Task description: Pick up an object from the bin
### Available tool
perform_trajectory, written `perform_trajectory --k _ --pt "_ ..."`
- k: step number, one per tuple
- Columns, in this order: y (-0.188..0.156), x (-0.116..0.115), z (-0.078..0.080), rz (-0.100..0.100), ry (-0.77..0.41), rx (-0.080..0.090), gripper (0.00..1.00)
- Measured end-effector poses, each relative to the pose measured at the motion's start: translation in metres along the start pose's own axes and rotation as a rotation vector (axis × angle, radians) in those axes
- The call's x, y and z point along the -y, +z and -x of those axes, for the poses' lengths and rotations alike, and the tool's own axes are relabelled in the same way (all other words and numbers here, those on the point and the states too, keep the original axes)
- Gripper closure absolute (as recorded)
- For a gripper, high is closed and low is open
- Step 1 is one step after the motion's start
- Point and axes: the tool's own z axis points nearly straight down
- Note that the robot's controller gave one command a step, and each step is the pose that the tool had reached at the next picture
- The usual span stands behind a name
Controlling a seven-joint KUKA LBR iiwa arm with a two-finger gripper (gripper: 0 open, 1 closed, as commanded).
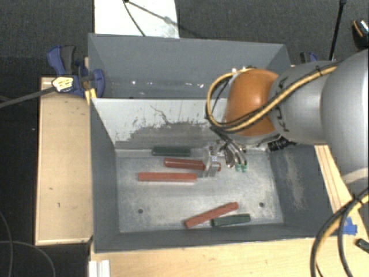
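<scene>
The jaws hang low over the floor of the bin [271, 183], a little right of its middle and nearer the far wall. They sit under the orange cover [249, 100] on the wrist of the arm [328, 105]. The cover and the looped cables [216, 105] hide the parts above them. The metal below blends into the grey floor, so I cannot tell whether the jaws are open or closed, or whether they grip anything. A small green speck [242, 167] sits just to their right; what it is I cannot make out.

Five sticks lie on the bin floor: three red-brown and two dark green. Nearest the jaws is the short red-brown stick [183, 164]. Its long axis runs left to right, nearly parallel to the far wall, with the right end dipping slightly toward the near edge. The stick passes behind the jaws, and its right end shows just past them.

Just beyond it, toward the far wall, the far green stick [171, 151] lies parallel. On its near side lies the long red-brown stick [167, 177], also parallel, reaching further toward the left wall. Well apart, by the near edge, the slanted red-brown stick [211, 214] rises toward the right. The near green stick [230, 219] lies against its right half; I cannot tell whether they touch.
</scene>
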Motion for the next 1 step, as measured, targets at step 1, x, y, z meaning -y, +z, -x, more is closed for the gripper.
perform_trajectory --k 1 --pt "-0.1531 0.0246 -0.0162 -0.002 -0.297 0.004 1.0"
